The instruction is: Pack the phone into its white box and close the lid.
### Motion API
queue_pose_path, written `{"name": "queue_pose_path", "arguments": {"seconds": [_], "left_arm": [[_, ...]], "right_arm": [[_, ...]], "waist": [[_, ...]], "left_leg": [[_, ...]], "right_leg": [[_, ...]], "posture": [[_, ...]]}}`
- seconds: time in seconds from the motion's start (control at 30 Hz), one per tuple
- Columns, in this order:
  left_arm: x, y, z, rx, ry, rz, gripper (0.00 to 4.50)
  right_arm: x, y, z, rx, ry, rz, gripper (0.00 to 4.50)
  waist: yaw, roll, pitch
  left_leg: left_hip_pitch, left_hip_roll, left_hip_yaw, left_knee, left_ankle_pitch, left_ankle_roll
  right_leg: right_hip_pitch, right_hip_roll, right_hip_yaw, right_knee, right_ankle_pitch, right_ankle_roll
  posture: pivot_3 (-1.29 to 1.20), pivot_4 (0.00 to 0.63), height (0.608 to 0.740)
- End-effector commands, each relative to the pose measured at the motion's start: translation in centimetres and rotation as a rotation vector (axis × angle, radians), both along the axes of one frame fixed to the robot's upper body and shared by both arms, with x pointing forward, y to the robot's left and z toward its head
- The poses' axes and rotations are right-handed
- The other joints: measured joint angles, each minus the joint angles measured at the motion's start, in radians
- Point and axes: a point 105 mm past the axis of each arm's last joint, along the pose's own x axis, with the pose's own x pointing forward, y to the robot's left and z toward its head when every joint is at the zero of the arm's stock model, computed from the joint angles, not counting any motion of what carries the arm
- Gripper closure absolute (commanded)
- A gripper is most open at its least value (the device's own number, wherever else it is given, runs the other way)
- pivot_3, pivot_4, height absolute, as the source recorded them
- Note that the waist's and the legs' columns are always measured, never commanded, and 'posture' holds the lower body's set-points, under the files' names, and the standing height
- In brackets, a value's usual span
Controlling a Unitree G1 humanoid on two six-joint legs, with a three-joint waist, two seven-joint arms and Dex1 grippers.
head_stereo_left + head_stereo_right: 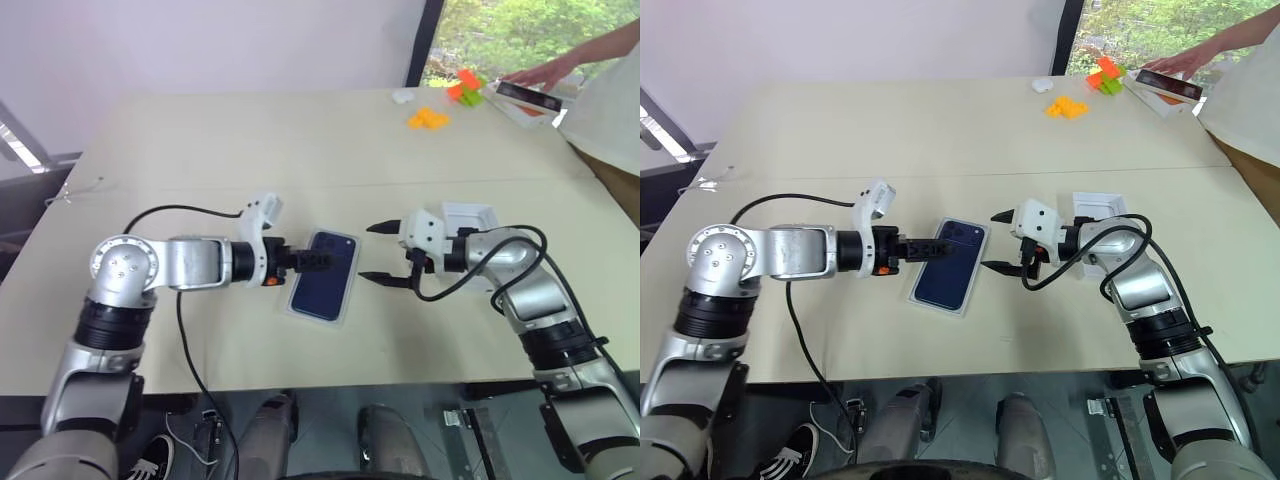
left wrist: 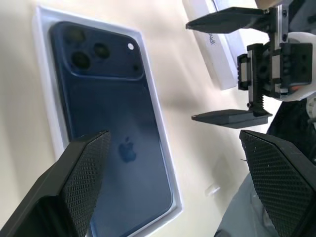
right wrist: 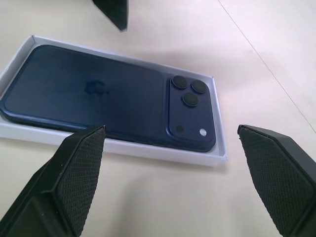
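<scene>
The phone (image 3: 106, 101) lies back-up inside the white box (image 3: 148, 152), its camera cluster toward the far end, the pair resting near the middle of the table (image 1: 300, 140); so the packing itself looks done and the lid is what remains; the lid (image 1: 1099, 208) sits open side up on the table at about three o'clock from the box, just behind the right arm's wrist. The left gripper (image 1: 318, 260) hovers over the box from nine o'clock with its jaws spread wide and holding nothing; the right gripper (image 1: 382, 254) stands at three o'clock of the box, jaws likewise wide apart and empty. The lid is probably light, thin card, stiff enough to lift but easily crushed, so a gentle pinch across its two long walls near the middle seems best; it must be turned over before it goes down; its smooth card may slip in the fingers. The tray is shallow and light, likely to slide when pressed, so the other gripper may need to steady it; the phone's glossy back is slippery and better left untouched.
</scene>
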Motion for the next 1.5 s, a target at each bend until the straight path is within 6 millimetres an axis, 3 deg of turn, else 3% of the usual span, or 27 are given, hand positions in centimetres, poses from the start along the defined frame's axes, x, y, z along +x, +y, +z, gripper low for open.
{"name": "queue_pose_path", "arguments": {"seconds": [0.03, 0.2, 0.3, 0.5, 0.53, 0.8, 1.0, 1.23, 1.37, 1.5], "left_arm": [[-0.4, 0.5, 1.5, -0.021, -0.055, -0.021, 0.07], [0.5, 1.9, 0.3, 0.010, -0.090, 0.069, 0.07], [1.1, 2.2, -0.7, -0.007, -0.099, 0.121, 1.41], [1.5, 1.4, -2.1, -0.055, -0.121, 0.141, 4.49], [1.7, 1.1, -2.3, -0.084, -0.113, 0.152, 4.50], [1.1, -1.1, -4.2, -0.088, -0.089, 0.108, 4.50], [0.7, -0.9, -6.3, 0.014, -0.048, 0.105, 4.50], [1.7, -0.3, -3.5, -0.053, -0.155, 0.145, 4.50], [2.5, 1.8, -1.5, -0.063, -0.229, 0.194, 4.50], [2.8, 4.5, -1.9, 0.017, -0.225, 0.226, 4.50]], "right_arm": [[0.4, 0.3, 1.8, 0.042, -0.045, 0.002, 0.00], [0.1, 1.0, 2.8, 0.140, -0.007, 0.006, 0.00], [0.1, 1.4, 3.2, 0.189, 0.015, -0.004, 0.91], [-0.4, 2.7, 1.8, 0.170, 0.012, -0.009, 4.05], [-0.5, 3.0, 1.4, 0.159, 0.009, -0.009, 4.45], [-1.0, 5.0, -1.4, 0.078, -0.006, -0.027, 4.45], [-0.8, 4.2, -4.1, -0.136, -0.093, -0.019, 4.45], [0.0, 4.1, -1.7, 0.009, -0.050, -0.072, 4.45], [-0.3, 3.1, 0.1, 0.083, -0.013, -0.066, 4.45], [-0.2, 0.9, 0.3, 0.036, -0.001, -0.089, 4.45]], "waist": [[0.000, 0.000, 0.000], [0.002, 0.000, 0.000], [0.004, 0.000, 0.000], [0.007, 0.000, 0.000], [0.006, 0.000, 0.000], [0.004, 0.000, 0.000], [0.004, 0.001, -0.001], [0.004, 0.000, 0.000], [0.005, 0.000, 0.000], [0.004, 0.000, 0.000]], "left_leg": [[0.000, 0.000, 0.000, 0.000, 0.000, 0.000], [0.000, 0.000, 0.000, 0.000, 0.000, 0.000], [0.000, 0.000, 0.000, 0.000, -0.001, -0.001], [-0.001, 0.000, 0.001, 0.000, -0.001, -0.002], [-0.001, 0.000, 0.001, 0.000, -0.001, -0.002], [-0.001, 0.000, 0.001, -0.001, -0.001, -0.001], [0.001, 0.000, 0.001, 0.000, -0.001, -0.002], [0.001, 0.000, 0.000, 0.000, -0.001, -0.002], [0.000, 0.000, 0.000, 0.000, 0.000, 0.000], [0.000, 0.000, 0.000, -0.001, -0.001, 0.000]], "right_leg": [[0.000, 0.000, 0.000, 0.000, 0.000, 0.000], [0.000, 0.000, 0.000, 0.000, 0.000, 0.000], [0.000, -0.001, 0.000, 0.000, 0.000, 0.000], [-0.001, -0.001, 0.000, -0.001, 0.000, 0.000], [-0.001, -0.001, 0.001, -0.001, 0.000, 0.000], [-0.001, 0.000, 0.001, -0.001, 0.000, 0.000], [0.001, 0.000, 0.000, -0.001, 0.000, 0.000], [0.002, 0.000, 0.000, -0.001, 0.000, -0.001], [0.000, 0.000, 0.000, -0.001, 0.000, 0.000], [-0.001, 0.000, 0.000, -0.001, 0.000, 0.000]], "posture": [[0.00, 0.150, 0.740], [0.00, 0.150, 0.740], [0.00, 0.150, 0.740], [0.00, 0.150, 0.740], [0.00, 0.150, 0.740], [0.00, 0.150, 0.740], [0.00, 0.150, 0.740], [0.00, 0.150, 0.740], [0.00, 0.150, 0.740], [0.00, 0.150, 0.740]]}}
